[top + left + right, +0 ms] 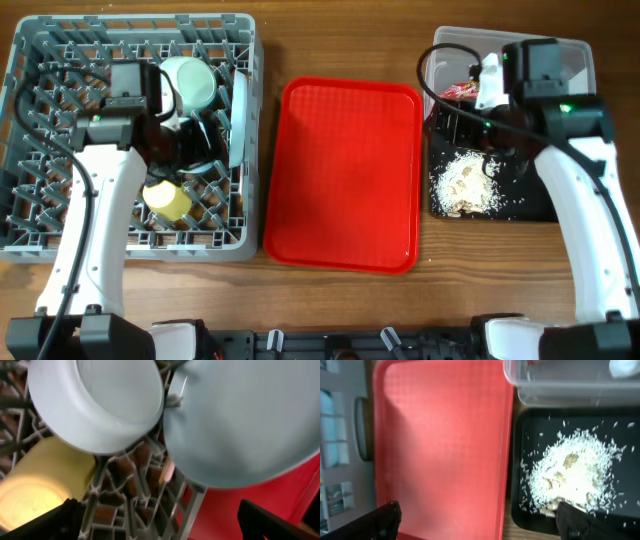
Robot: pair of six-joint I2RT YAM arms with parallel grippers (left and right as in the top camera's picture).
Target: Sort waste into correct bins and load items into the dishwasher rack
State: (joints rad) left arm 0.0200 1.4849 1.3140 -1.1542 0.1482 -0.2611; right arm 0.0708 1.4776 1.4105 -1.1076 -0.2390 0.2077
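The grey dishwasher rack (60,60) holds a mint-green bowl (190,80), an upright white plate (238,110) and the yellow cup (168,200). My left gripper (185,140) hangs low over these, open and empty. In the left wrist view (165,525) it faces the bowl (95,400), plate (240,420) and cup (40,480). My right gripper (455,125) is open and empty over the left edge of the black tray (530,205), which holds rice scraps (465,180). The clear tub (580,55) holds the red wrapper (460,92). I cannot make out the fork, chopsticks or second bowl.
The red serving tray (345,170) lies between the rack and the bins; it fills the left of the right wrist view (440,435), beside the rice (570,470) and tub (560,385). A white scrap (622,367) shows in the tub.
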